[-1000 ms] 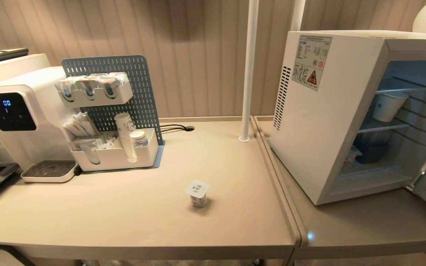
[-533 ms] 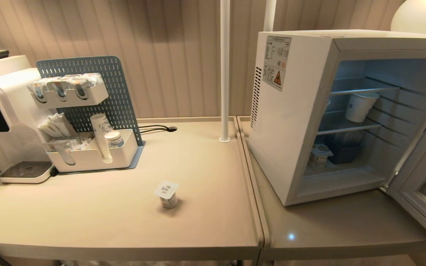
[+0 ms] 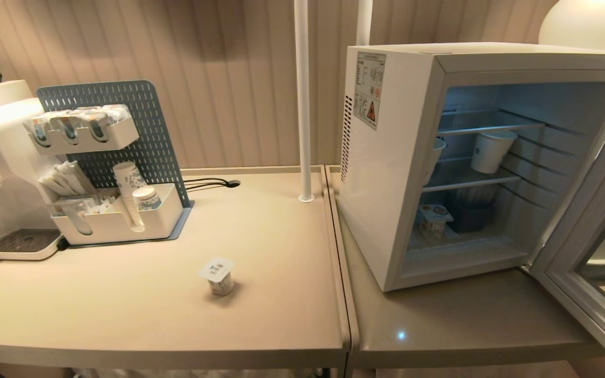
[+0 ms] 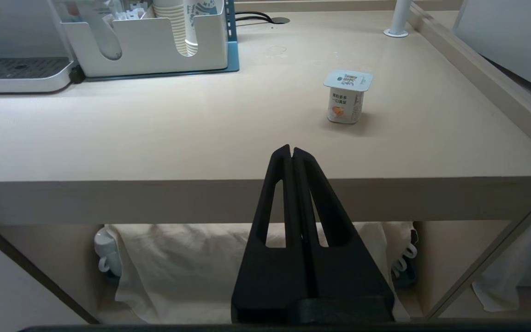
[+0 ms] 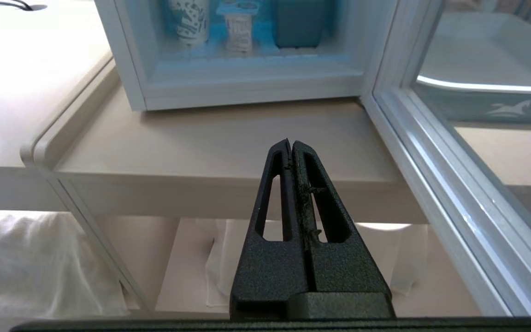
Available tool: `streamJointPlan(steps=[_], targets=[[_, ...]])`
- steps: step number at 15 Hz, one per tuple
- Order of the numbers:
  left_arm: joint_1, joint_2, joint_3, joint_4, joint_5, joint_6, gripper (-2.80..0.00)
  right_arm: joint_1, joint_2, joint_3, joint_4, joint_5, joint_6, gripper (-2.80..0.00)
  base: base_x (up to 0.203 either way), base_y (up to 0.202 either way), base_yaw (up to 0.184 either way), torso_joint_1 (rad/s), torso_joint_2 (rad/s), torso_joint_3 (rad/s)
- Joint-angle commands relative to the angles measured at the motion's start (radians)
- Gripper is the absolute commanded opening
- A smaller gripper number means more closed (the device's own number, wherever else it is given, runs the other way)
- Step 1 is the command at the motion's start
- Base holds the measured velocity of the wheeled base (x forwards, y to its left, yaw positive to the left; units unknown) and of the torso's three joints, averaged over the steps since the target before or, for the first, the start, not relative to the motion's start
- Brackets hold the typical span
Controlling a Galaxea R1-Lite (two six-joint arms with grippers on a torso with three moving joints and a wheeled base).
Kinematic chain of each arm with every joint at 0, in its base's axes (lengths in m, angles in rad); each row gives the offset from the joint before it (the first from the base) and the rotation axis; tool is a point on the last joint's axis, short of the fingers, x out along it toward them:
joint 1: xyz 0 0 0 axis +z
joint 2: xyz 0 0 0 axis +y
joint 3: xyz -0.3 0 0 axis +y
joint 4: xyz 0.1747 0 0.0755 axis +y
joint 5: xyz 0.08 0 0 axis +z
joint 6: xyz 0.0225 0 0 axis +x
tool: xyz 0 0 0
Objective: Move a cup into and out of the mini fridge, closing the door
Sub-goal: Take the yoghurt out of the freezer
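On the bench (image 3: 281, 231): a sealed cup (image 3: 217, 275), the mini fridge (image 3: 386, 157) with the door (image 3: 586, 273) open.
Left gripper (image 4: 291, 150) and right gripper (image 5: 291, 143) both have jaws pressed together, empty.

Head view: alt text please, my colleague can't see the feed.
The mini fridge stands on the right with the door swung open, a paper cup on its wire shelf. A small sealed yogurt cup sits alone on the left table.

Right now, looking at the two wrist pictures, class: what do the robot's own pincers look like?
Both look alike: matt black, wedge-shaped, tapering from a wide blocky base to a narrow tip, each finger with a long slot cut through it. The left pincer is smooth and clean. The right pincer has a grainy surface with crumbly dark bits along its middle seam. No cables or markings show.
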Motion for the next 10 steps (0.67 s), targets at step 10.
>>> streamJointPlan(steps=[10], targets=[[0.000, 0.002, 0.000, 0.000, 0.001, -0.003, -2.80, 0.003, 0.549, -0.398, 0.091, 0.023, 0.127, -2.80, 0.000, 0.000, 0.000, 0.000, 0.00, 0.000]])
